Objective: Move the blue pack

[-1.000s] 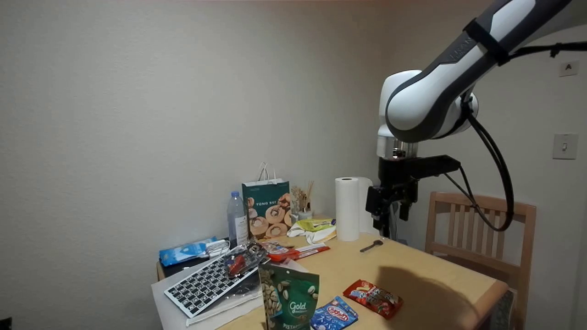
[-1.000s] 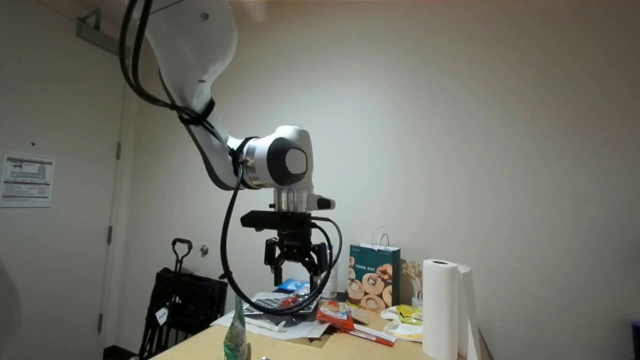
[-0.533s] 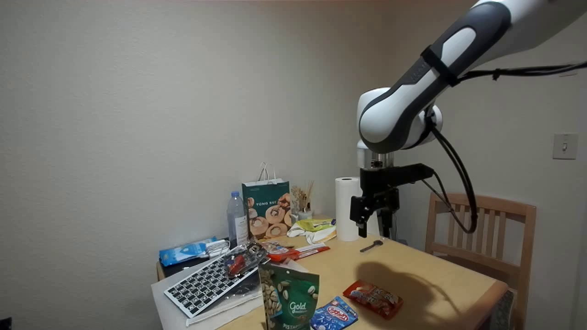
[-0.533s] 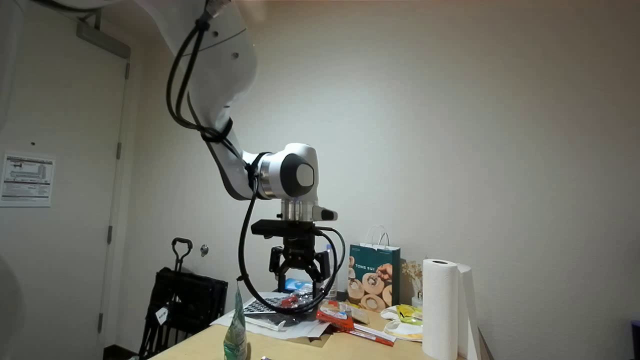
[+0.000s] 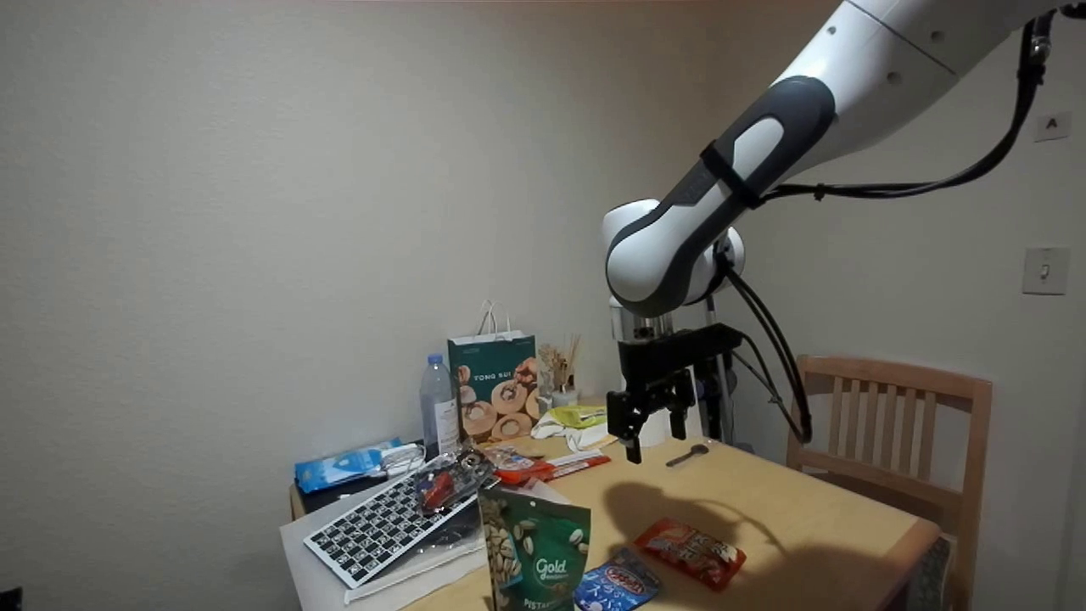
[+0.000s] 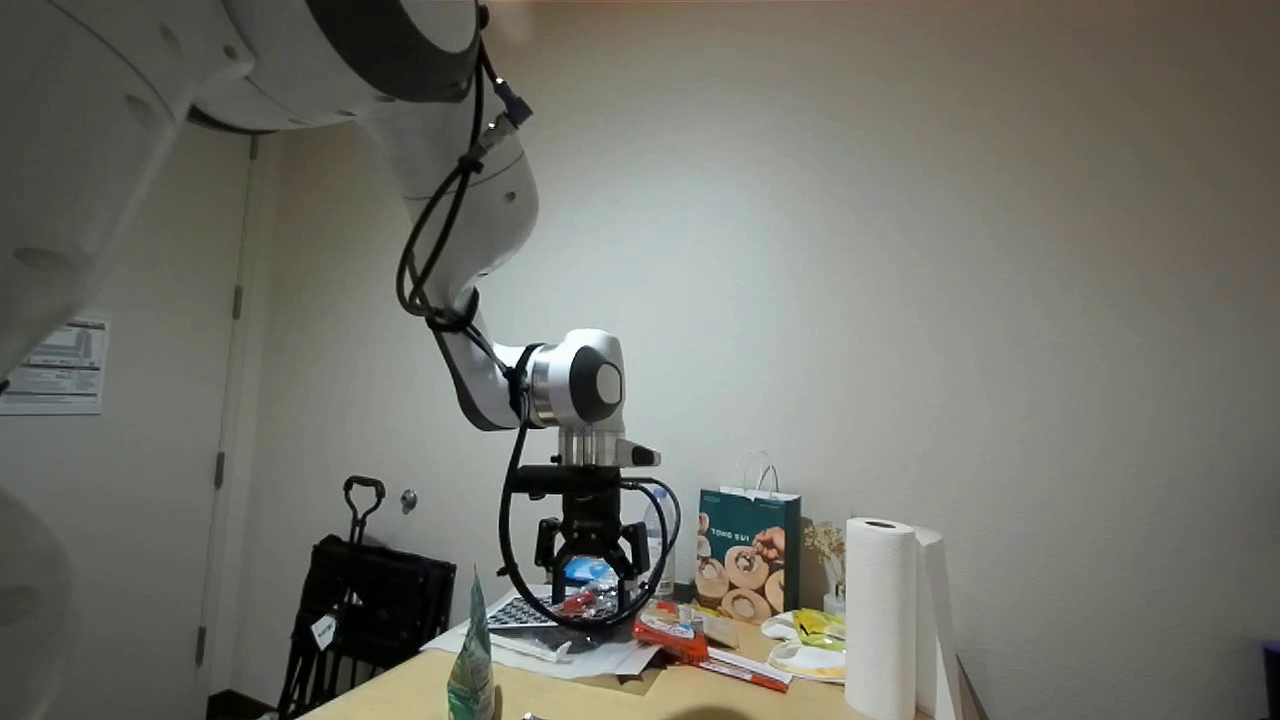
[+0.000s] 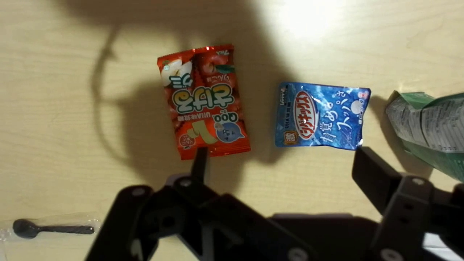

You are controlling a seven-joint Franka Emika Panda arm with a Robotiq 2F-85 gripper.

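Note:
The blue pack (image 5: 618, 585), small, flat and glossy, lies on the table beside the standing green pouch, which covers part of it in this exterior view. The wrist view shows the whole blue pack (image 7: 322, 116) face up. My gripper (image 5: 656, 440) hangs above the table with its fingers pointing down, higher than the packs. It is open and empty, as the wide gap between the fingertips (image 7: 282, 154) shows in the wrist view. An exterior view also shows the open gripper (image 6: 591, 598); the blue pack cannot be made out there.
A red packet (image 7: 203, 103) lies flat beside the blue pack. The green pouch (image 5: 543, 552) stands on its other side. A wrapped black spoon (image 5: 687, 456) lies farther back. A keyboard (image 5: 390, 526), red-wrapped packages, a bottle (image 5: 439, 412), a paper bag (image 5: 496, 390) and paper towels (image 6: 880, 620) stand around.
The arm and open gripper have moved down and, in an exterior view, left towards the green pouch and blue pack. The shadow now falls on the blue pack's edge. The packs have not moved.

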